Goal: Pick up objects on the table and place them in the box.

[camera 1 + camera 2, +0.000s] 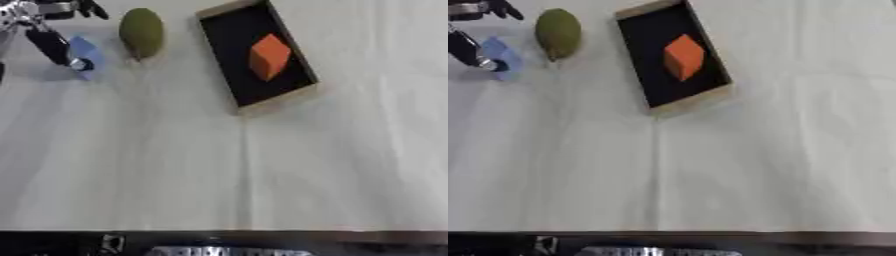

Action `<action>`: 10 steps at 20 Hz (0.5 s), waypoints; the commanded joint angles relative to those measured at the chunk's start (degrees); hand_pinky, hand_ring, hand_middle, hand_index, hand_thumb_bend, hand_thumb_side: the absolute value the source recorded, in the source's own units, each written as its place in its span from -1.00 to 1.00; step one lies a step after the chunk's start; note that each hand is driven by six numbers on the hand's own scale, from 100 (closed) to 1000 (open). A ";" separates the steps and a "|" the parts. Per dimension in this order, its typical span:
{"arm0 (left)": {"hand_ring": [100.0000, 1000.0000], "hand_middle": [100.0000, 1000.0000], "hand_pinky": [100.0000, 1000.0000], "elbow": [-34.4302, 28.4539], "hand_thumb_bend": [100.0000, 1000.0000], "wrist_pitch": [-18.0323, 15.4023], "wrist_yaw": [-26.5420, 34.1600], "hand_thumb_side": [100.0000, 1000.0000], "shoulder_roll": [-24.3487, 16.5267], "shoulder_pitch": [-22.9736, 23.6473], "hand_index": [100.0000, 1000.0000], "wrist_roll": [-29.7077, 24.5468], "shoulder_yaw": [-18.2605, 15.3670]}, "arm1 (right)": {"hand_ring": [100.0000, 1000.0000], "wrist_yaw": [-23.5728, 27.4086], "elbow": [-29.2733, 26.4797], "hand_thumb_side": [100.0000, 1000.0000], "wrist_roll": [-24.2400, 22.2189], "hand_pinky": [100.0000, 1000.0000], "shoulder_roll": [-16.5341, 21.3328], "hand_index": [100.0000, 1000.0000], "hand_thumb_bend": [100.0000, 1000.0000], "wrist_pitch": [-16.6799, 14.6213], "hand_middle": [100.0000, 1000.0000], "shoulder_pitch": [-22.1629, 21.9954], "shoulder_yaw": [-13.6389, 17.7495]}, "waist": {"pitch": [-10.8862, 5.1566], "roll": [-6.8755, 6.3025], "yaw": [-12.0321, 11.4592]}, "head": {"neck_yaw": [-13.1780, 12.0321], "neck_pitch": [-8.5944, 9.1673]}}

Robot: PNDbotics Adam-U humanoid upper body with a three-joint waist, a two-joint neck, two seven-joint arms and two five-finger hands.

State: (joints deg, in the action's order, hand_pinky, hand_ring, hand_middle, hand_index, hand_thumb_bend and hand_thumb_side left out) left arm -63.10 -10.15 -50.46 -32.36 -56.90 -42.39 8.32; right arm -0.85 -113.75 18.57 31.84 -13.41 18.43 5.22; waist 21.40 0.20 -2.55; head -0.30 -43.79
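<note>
Matt cloth covers the table (262, 170) — the box (276, 101) has a wood-look rim, matt black inside.

An orange block (269, 56) lies in the black-lined, tan-rimmed box (278, 100); olive-green fruit (142, 32), pale blue block (86, 54), white table (227, 165).

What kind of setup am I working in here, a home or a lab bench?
Likely a lab test bench: a plain cloth-covered table, a wooden box holding an orange block, and prop-like items, a green fruit and a blue block.

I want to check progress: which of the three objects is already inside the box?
The orange block: it lies in the box, while the green fruit and blue block sit outside.
</note>
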 commanded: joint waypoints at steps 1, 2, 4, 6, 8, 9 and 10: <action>0.80 0.73 0.86 0.95 -0.12 -0.33 -1.54 -1.00 -0.25 -1.79 0.81 0.84 -0.24 | 0.56 0.31 -0.84 0.16 0.09 0.68 0.65 0.75 -1.00 0.26 0.35 0.61 0.23 | -0.98 0.02 0.13 | -0.43 0.47; 0.79 0.72 0.86 1.29 -0.14 -0.43 -1.89 -1.00 -0.05 -1.98 0.80 1.20 -0.30 | 0.56 0.32 -0.84 0.16 0.04 0.68 0.59 0.75 -1.00 0.31 0.35 0.63 0.20 | -0.92 0.00 0.18 | -0.48 0.51; 0.79 0.72 0.86 1.79 -0.16 -0.60 -2.14 -1.00 0.20 -2.20 0.80 1.81 -0.44 | 0.56 0.32 -0.84 0.16 -0.05 0.68 0.48 0.75 -1.00 0.40 0.35 0.65 0.15 | -0.81 -0.04 0.26 | -0.53 0.59; 0.78 0.71 0.85 1.74 -0.18 -0.66 -1.81 -1.00 0.21 -2.30 0.80 2.20 -0.59 | 0.56 0.29 -0.84 0.16 -0.06 0.68 0.47 0.75 -1.00 0.42 0.34 0.61 0.15 | -0.69 -0.07 0.30 | -0.50 0.63; 0.77 0.71 0.85 1.02 -0.21 -0.46 -1.16 -1.00 0.01 -2.41 0.81 2.40 -0.81 | 0.56 0.28 -0.84 0.16 -0.07 0.68 0.49 0.75 -1.00 0.44 0.34 0.58 0.14 | -0.65 -0.12 0.29 | -0.45 0.65; 0.77 0.71 0.85 0.20 -0.22 -0.30 -0.78 -1.00 -0.17 -2.48 0.82 2.59 -0.99 | 0.56 0.27 -0.84 0.16 -0.07 0.68 0.51 0.75 -1.00 0.44 0.34 0.56 0.15 | -0.67 -0.12 0.27 | -0.41 0.59; 0.77 0.70 0.85 -0.72 -0.23 -0.11 -0.36 -1.00 -0.35 -2.52 0.82 2.69 -1.16 | 0.56 0.26 -0.84 0.16 -0.06 0.68 0.55 0.75 -1.00 0.43 0.34 0.53 0.16 | -0.69 -0.12 0.23 | -0.40 0.53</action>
State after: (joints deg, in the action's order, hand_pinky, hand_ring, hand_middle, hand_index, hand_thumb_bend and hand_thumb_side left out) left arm -62.19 -10.43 -51.46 -31.10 -57.99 -40.10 8.06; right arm -0.83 -113.75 18.48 31.40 -13.02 18.60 5.00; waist 21.87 0.13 -2.32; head -0.66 -43.70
